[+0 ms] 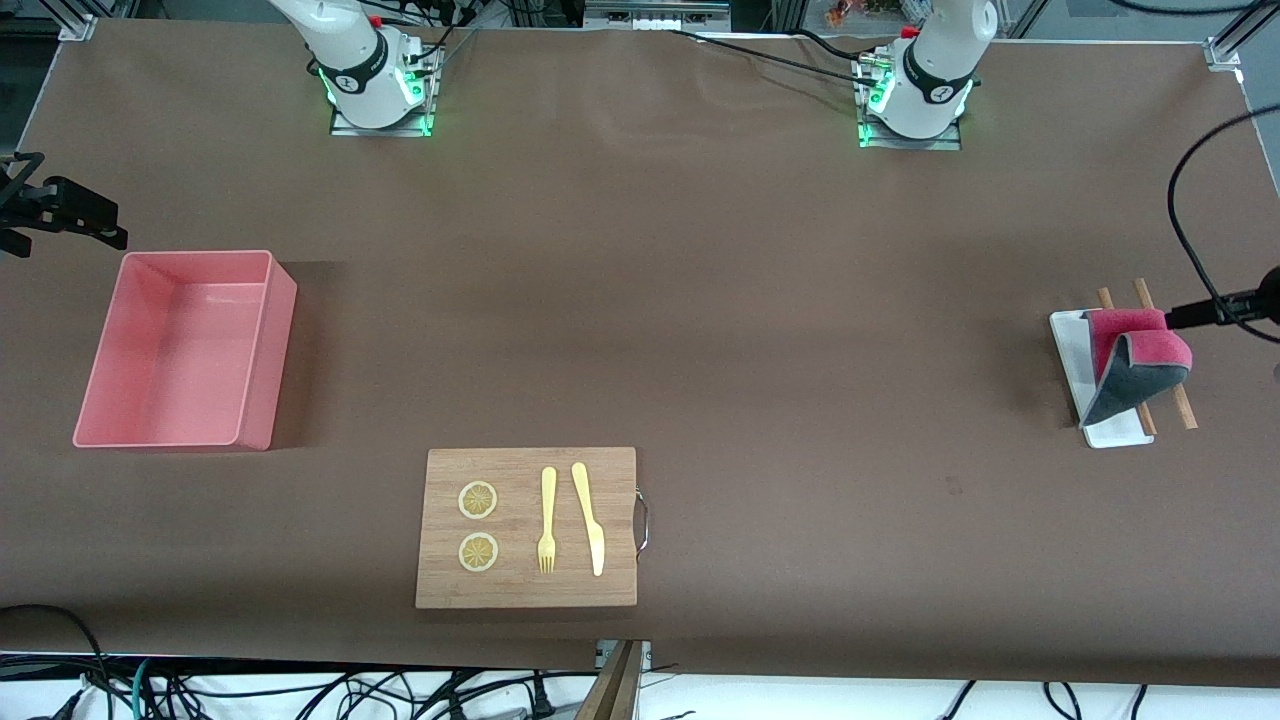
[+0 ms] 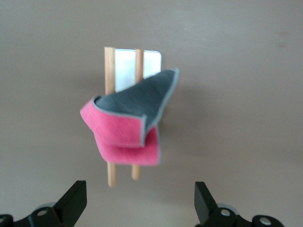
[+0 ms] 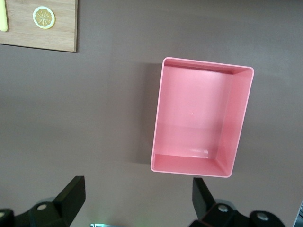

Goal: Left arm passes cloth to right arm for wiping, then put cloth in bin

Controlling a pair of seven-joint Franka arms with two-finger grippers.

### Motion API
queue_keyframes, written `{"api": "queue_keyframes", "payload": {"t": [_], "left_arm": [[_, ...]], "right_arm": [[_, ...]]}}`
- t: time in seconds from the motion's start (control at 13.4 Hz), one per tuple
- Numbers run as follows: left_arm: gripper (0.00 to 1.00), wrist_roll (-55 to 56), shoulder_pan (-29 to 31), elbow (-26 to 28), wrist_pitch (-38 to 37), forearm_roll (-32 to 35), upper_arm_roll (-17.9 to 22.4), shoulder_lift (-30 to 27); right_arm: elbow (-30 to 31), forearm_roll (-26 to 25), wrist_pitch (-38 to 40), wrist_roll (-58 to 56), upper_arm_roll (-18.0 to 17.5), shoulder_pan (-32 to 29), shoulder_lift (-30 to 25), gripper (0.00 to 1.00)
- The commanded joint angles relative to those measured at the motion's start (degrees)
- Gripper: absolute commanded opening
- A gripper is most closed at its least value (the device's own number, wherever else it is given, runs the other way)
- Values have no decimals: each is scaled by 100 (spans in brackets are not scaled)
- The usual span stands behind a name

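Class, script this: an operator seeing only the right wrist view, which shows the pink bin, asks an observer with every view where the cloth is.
Observer: The cloth lies folded on two wooden sticks and a white tray, at the left arm's end of the table.
Operator: Is it gripped?
Observer: No. The left gripper hangs open above it, touching nothing.
Operator: What's on the board?
Observer: Two lemon slices, a fork and a knife.

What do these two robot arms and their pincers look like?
Both look alike: glossy white rounded bodies with black joint bands, green lights glowing at the square metal bases, black cables and red plugs trailing off. See the left arm and the right arm. The left pincer and the right pincer each have two black wedge-shaped fingers set wide apart, on black mounts with silver screws.
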State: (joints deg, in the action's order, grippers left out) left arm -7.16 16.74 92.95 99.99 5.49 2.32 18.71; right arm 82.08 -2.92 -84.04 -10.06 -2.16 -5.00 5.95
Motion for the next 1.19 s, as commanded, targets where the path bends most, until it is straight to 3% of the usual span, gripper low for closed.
{"api": "queue_keyframes", "payload": {"t": [0.0, 0.15, 0.67, 0.82, 1.12], "left_arm": [[100, -225, 276, 590, 808, 110, -65, 98], [100, -216, 356, 899, 1022, 101, -65, 176], [100, -198, 356, 865, 1145, 84, -74, 581], [86, -225, 356, 865, 1145, 110, -65, 660], [67, -233, 391, 865, 1145, 110, -56, 730]], "right_arm": [[-69, 89, 19, -127, -21, -63, 11, 100], [-69, 89, 19, -127, -21, -63, 11, 100], [-69, 98, 19, -127, -12, -81, 11, 100], [-69, 116, 19, -119, -12, -81, 11, 100], [-69, 116, 19, -127, -21, -107, 46, 100]]}}
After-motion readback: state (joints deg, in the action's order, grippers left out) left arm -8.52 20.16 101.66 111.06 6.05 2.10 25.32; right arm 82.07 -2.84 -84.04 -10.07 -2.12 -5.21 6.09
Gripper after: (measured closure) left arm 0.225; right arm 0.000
